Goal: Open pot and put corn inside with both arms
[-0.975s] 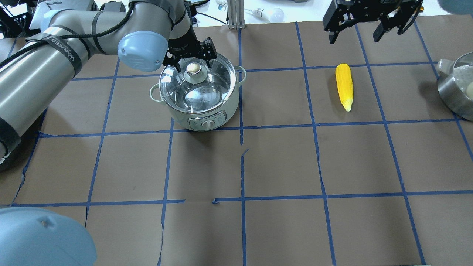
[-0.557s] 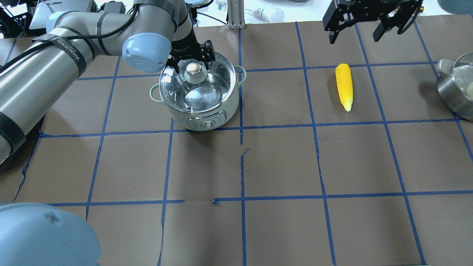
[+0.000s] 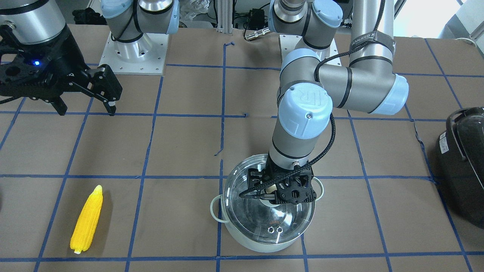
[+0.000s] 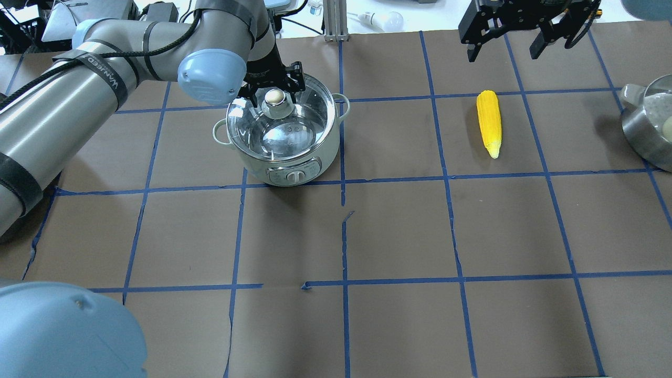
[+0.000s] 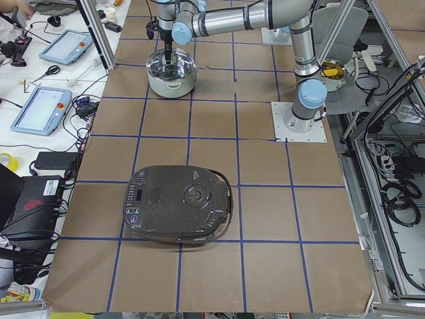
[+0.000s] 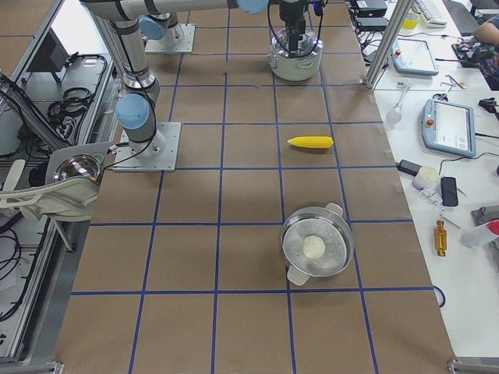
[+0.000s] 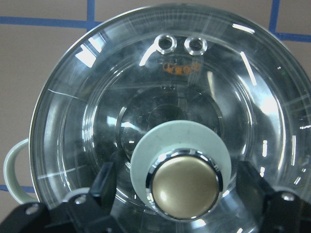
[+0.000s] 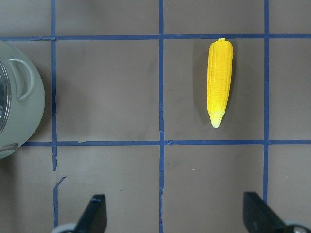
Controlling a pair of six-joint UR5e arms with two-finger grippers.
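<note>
The pot (image 4: 286, 160) sits on the tabletop (image 4: 399, 236) with its lid on, so I'd say the left arm (image 4: 79, 100) has to act first. Its jaws hang spread either side of the brass knob (image 7: 184, 187) without touching it, lined up to pinch it and lift the lid (image 7: 73, 121). The corn (image 4: 489, 123) lies well apart from the pot. The right arm (image 3: 32, 22) hovers near it with jaws spread and empty, probably until the pot is open.

"UR" on blue joint cap (image 3: 305, 110); "WANEED" on black strap (image 4: 102, 73)
</note>
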